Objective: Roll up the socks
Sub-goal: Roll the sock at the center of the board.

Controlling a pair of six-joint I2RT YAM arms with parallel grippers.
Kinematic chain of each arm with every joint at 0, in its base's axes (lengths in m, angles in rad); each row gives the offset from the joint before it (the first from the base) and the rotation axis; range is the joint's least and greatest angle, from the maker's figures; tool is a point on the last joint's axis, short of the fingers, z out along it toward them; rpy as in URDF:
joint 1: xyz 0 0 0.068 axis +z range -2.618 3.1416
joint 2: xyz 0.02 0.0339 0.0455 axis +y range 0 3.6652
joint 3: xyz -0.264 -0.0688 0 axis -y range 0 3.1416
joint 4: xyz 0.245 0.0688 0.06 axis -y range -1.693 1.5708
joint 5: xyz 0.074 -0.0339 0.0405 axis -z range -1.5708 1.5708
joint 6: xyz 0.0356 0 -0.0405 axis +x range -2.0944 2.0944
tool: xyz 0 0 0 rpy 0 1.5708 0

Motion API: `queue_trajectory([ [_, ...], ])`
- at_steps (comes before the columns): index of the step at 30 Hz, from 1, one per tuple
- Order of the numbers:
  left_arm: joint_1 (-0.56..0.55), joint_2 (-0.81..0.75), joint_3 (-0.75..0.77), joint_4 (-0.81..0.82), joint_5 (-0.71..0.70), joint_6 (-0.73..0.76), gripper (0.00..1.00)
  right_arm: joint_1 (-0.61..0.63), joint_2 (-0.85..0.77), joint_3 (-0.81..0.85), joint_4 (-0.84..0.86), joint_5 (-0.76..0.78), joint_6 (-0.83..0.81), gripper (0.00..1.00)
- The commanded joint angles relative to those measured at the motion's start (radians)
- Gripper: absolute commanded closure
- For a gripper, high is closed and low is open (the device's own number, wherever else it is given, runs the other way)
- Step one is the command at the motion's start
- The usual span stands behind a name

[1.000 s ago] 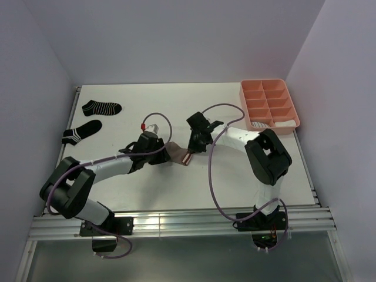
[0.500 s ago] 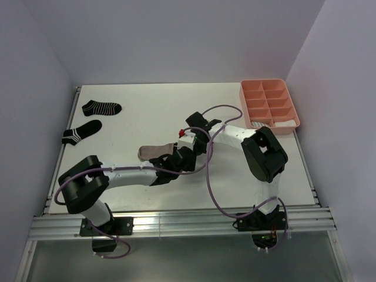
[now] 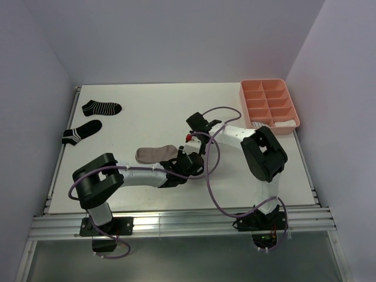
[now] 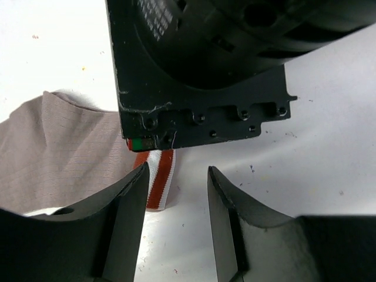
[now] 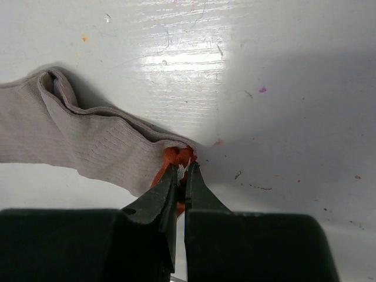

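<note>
Taupe sock lies in the middle of the table; right claw is clamped on its red-white cuff, left claw stands apart over it.

You've got the taupe sock lying flat and stretched out near the middle of the table, toe end to the left and cuff to the right. That red-white cuff is bunched and pinched between the closed tips of the right gripper. Well apart at far left, the far black sock and the near black sock lie flat, both white-striped. In the tray, the white sock sits in the near right compartment, the thin-striped sock just beside it.
</note>
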Motion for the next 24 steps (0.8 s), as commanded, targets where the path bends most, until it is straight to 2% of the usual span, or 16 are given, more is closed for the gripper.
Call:
queue_trajectory([
  [1, -0.005, -0.002, -0.023, 0.028, -0.017, -0.026, 0.51, 0.002, 0.033, -0.036, -0.012, -0.026, 0.009, 1.00],
  [13, -0.008, 0.020, -0.044, -0.046, -0.125, -0.105, 0.53, -0.007, 0.046, -0.048, 0.009, -0.049, 0.006, 1.00],
  [24, -0.010, 0.037, -0.029, -0.124, -0.126, -0.157, 0.56, -0.007, 0.049, -0.045, 0.009, -0.054, 0.007, 1.00],
])
